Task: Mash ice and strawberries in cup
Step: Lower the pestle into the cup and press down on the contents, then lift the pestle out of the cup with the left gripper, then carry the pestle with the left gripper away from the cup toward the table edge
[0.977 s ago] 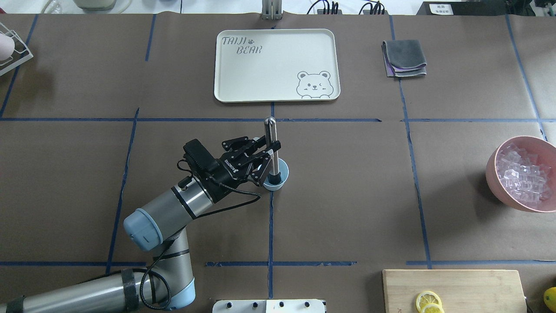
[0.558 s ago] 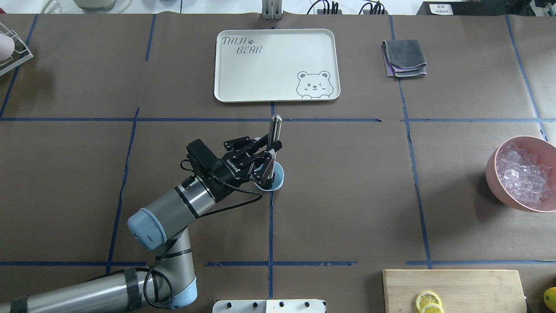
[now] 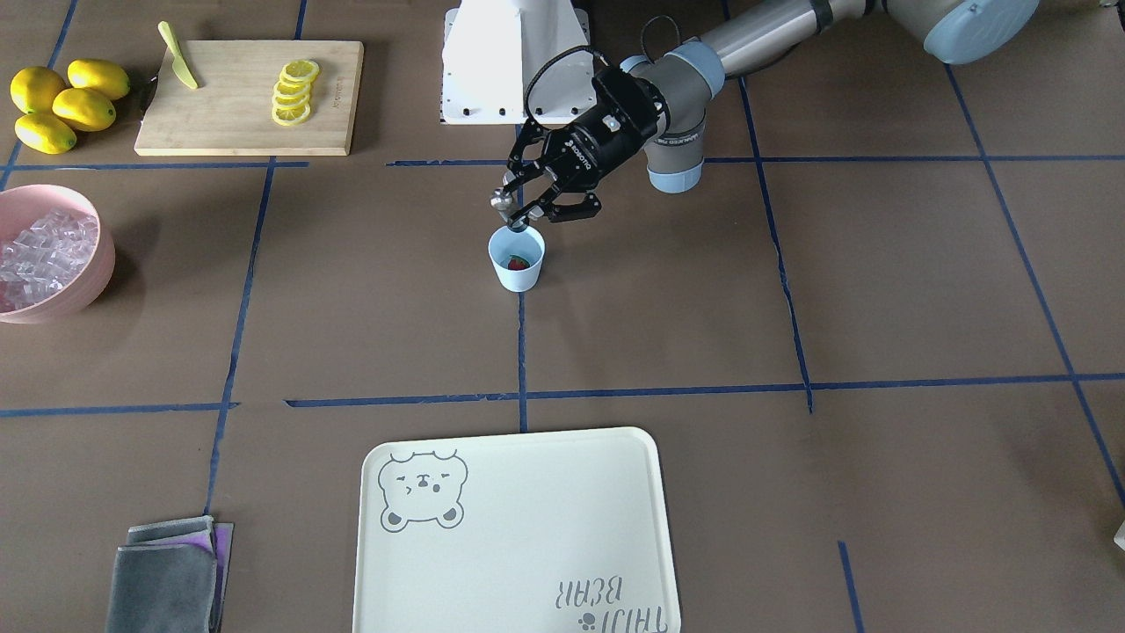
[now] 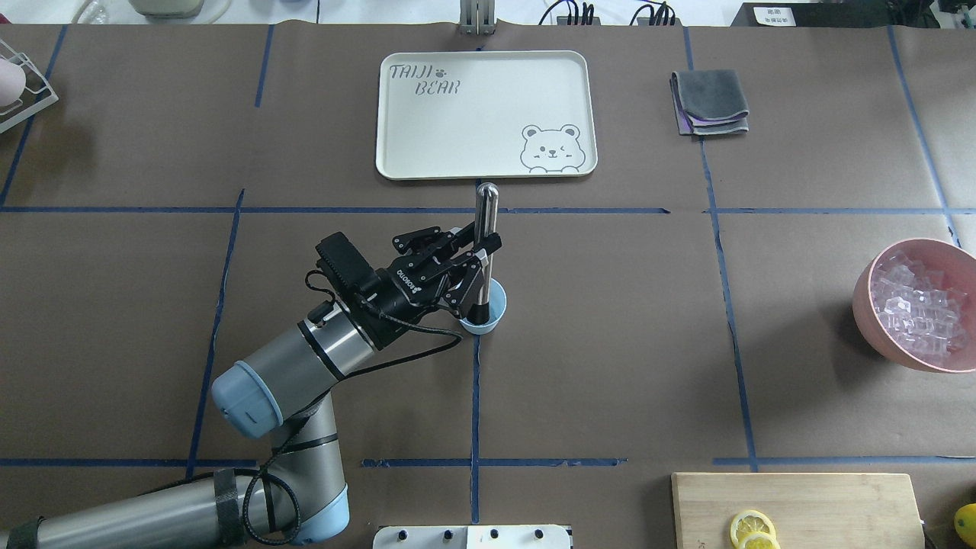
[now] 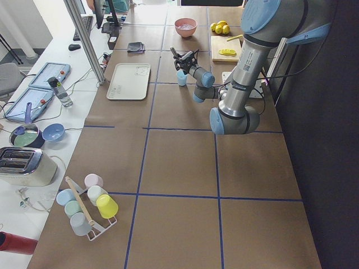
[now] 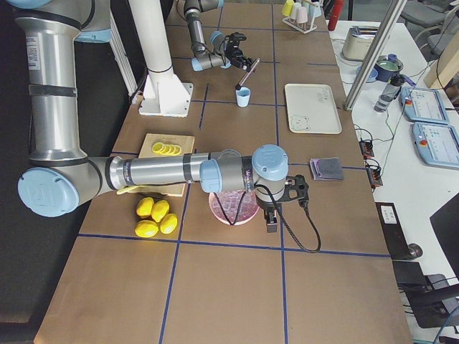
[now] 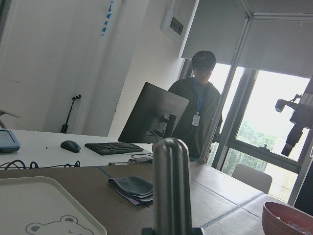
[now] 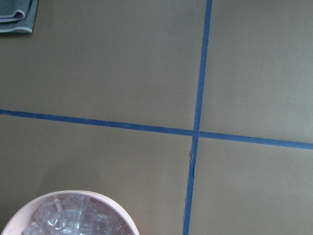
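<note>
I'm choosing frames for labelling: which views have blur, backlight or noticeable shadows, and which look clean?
Left wrist view: the metal muddler sits close to the lens and looks soft; the windows behind it are blown out. Overhead view: even light, the pink bowl throws a soft shadow toward the table's middle. Right wrist view: sharp, evenly lit, ice clearly resolved.

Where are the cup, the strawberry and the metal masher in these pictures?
cup [image 3: 517,276], exterior front-facing view, on its outer wall.
strawberry [image 3: 518,262], exterior front-facing view, on its red flesh.
metal masher [image 4: 486,207], overhead exterior view, on its bare upper shaft.
</note>
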You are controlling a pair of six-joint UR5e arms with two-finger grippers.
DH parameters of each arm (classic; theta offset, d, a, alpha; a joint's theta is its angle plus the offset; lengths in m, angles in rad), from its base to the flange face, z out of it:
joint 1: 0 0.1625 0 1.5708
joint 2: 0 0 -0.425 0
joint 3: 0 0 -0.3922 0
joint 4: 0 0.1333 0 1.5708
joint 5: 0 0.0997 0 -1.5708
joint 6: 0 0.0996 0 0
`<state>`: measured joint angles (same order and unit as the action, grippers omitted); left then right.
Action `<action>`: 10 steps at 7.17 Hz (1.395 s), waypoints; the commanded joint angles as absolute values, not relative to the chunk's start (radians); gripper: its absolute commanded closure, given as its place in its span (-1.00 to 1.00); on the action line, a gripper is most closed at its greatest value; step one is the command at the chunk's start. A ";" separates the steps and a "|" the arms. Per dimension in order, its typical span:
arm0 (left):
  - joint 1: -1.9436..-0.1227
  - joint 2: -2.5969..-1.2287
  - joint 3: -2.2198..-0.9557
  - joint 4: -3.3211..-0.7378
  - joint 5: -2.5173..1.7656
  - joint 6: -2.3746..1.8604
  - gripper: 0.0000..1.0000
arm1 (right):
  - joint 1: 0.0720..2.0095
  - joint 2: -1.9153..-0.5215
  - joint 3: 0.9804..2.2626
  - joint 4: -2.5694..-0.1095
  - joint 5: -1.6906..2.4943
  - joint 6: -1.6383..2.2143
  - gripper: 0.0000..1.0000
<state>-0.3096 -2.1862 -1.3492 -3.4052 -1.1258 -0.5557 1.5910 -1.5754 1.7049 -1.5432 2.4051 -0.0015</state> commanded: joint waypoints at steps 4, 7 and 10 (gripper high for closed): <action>-0.414 -2.119 -1.612 -3.125 -1.137 -0.685 1.00 | 1.591 -1.574 1.712 -1.543 2.404 -0.002 -0.99; -0.628 -2.023 -1.624 -2.954 -1.342 -0.874 1.00 | 1.589 -1.566 1.706 -1.543 2.404 -0.002 -0.99; -0.936 -1.972 -1.623 -2.641 -1.764 -0.933 1.00 | 1.591 -1.566 1.721 -1.543 2.405 0.000 -0.99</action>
<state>-0.8099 -2.0083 -1.6230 -2.7551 -1.5819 -0.9210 1.5906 -1.5663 1.7145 -1.5426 2.4050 -0.0002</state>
